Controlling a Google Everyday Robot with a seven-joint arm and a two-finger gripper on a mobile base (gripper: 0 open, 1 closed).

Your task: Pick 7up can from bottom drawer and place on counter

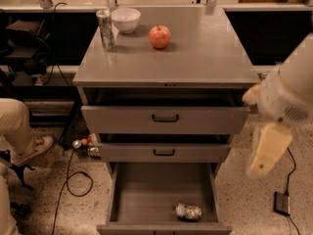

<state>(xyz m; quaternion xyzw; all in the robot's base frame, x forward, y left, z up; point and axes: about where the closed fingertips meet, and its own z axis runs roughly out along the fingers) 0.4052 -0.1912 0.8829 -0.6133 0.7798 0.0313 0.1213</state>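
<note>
The 7up can (188, 212) lies on its side in the open bottom drawer (118, 195), near the front and right of middle. The counter (205, 53) is the grey top of the cabinet. My arm comes in from the right, and the cream-coloured gripper (264, 153) hangs beside the cabinet's right edge. It is level with the middle drawer, above and to the right of the can, and not touching it.
On the counter's back left stand a tall slim silver can (105, 29), a white bowl (125, 19) and a red apple (160, 36). The two upper drawers are slightly open. A person's leg (14, 126) and cables (73, 180) are at the left. A black box (282, 203) lies on the floor at the right.
</note>
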